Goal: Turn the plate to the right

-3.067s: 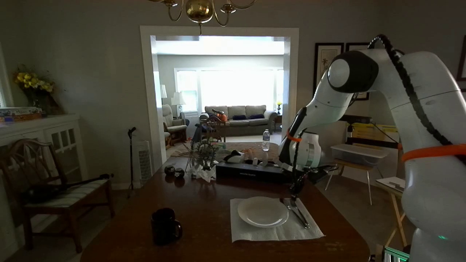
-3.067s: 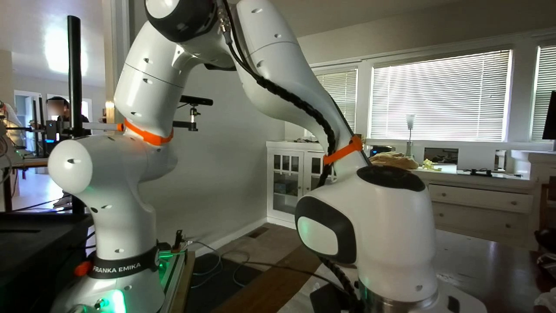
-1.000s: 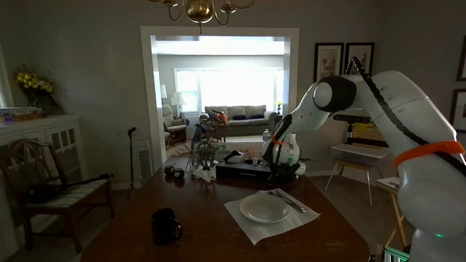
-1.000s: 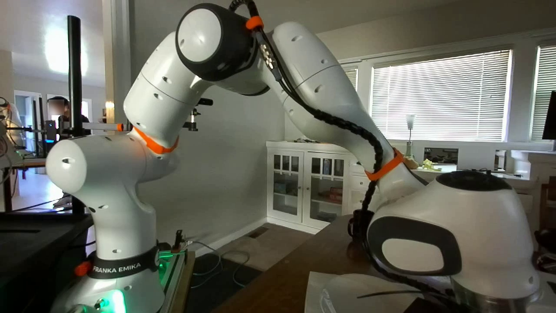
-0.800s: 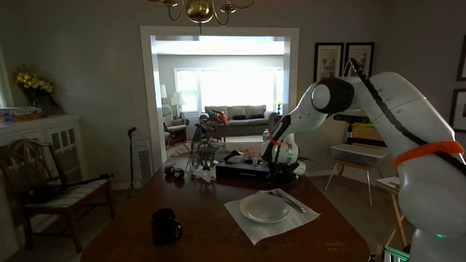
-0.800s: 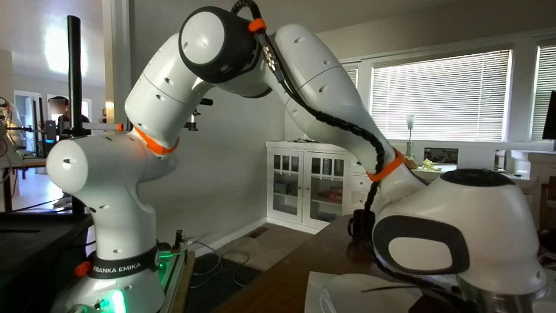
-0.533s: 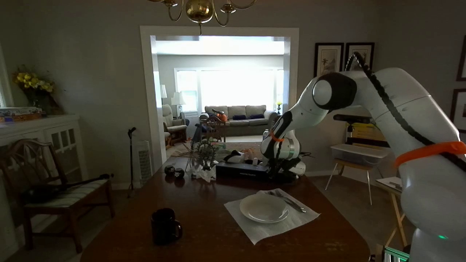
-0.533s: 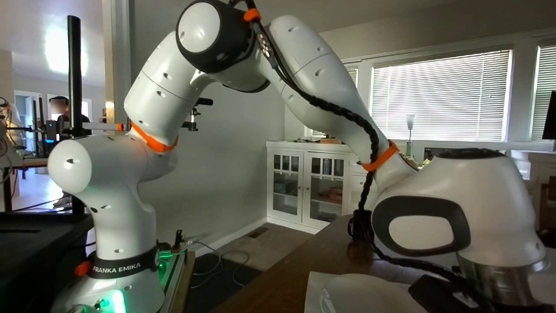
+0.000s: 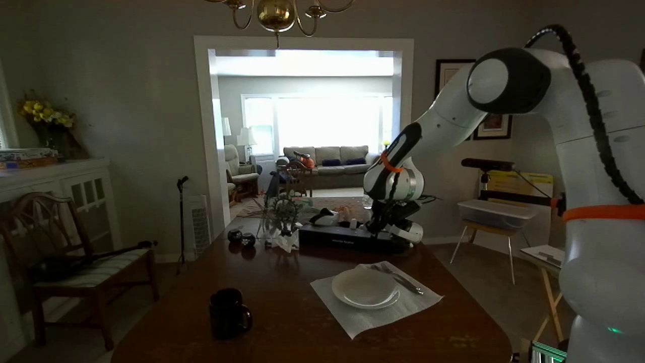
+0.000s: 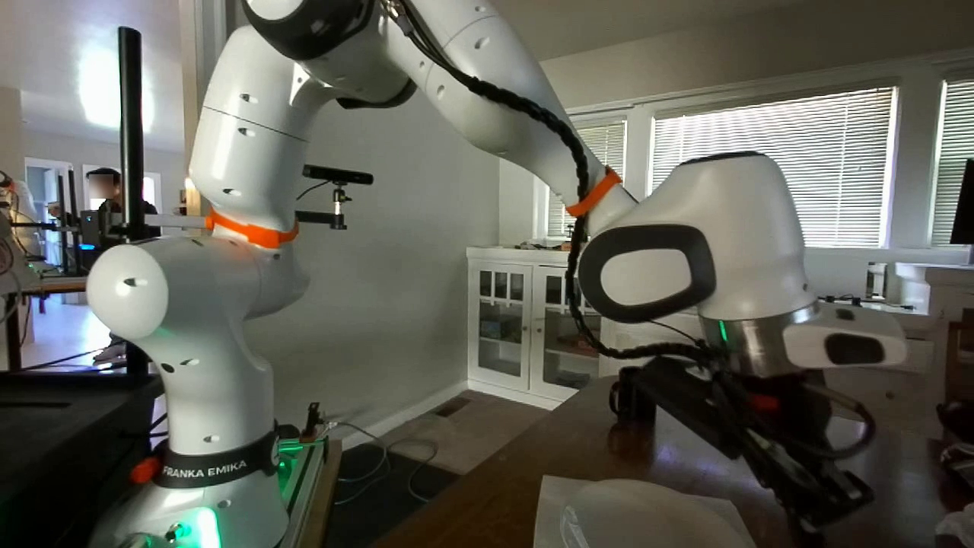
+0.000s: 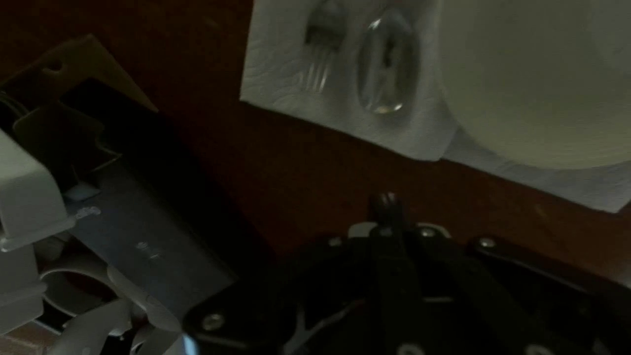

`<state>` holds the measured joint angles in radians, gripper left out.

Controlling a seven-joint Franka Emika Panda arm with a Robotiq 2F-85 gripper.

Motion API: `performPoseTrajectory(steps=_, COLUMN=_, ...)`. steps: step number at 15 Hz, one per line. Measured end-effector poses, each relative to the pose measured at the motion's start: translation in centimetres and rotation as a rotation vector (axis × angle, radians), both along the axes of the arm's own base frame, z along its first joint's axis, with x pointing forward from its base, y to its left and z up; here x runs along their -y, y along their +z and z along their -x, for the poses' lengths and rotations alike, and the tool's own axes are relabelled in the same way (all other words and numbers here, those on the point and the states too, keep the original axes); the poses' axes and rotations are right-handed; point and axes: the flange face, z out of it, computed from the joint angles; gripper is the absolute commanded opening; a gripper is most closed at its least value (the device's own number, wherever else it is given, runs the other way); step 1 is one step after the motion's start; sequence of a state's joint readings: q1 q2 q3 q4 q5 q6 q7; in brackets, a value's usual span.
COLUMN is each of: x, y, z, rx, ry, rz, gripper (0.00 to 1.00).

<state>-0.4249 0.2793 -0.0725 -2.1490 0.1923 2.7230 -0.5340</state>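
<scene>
Plate [image 9: 365, 288] sits lower ctr-right of the frame in an exterior view: small, round, white, lying flat on a pale placemat [image 9: 347, 318] set at a slant on the brown table [image 9: 282, 317], one corner aimed at the btm edge. Cutlery [image 9: 403, 282] on the same placemat, just beside plate, on its R side. Black mug [image 9: 225, 313] upright, lower L, well apart from placemat. Arm [image 9: 509, 83] arches from R edge across upper R, its end hanging mid-frame, overlapping the R end of a long black box [image 9: 342, 239]; touching it or not, can't tell.

Over to wrist view, v. dark: gripper [image 11: 387, 203] fills btm ctr, fingers together, tips meeting, narrow. Tips show against the table, short of placemat's edge. Plate's top R, cut off by the frame, apart from tips. Fork [image 11: 323, 47] & oval-ended utensil [image 11: 388, 64] top ctr on placemat, both blurry. Box at L, slanting, w/ white items [image 11: 29, 192] at far L edge.

In an exterior view, base [image 10: 228, 502] lower L w/ green glow; gripper lower R, tilted down; plate hugs btm edge R of ctr, partly out of frame. White cabinet [image 10: 533, 320] mid-frame, behind.
</scene>
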Motion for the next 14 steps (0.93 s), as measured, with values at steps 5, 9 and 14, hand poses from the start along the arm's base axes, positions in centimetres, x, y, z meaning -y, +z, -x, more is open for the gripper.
performPoseTrajectory(steps=5, x=-6.9, y=2.3, z=3.3, rx=-0.087, ry=0.016, rz=-0.067, gripper=0.00)
performPoseTrajectory(steps=9, x=-11.6, y=3.6, z=5.1, rx=-0.144, ry=-0.026, rz=-0.073, gripper=0.01)
performPoseTrajectory(steps=14, x=-12.1, y=4.0, z=5.8, rx=-0.147, ry=-0.033, rz=-0.077, gripper=0.00)
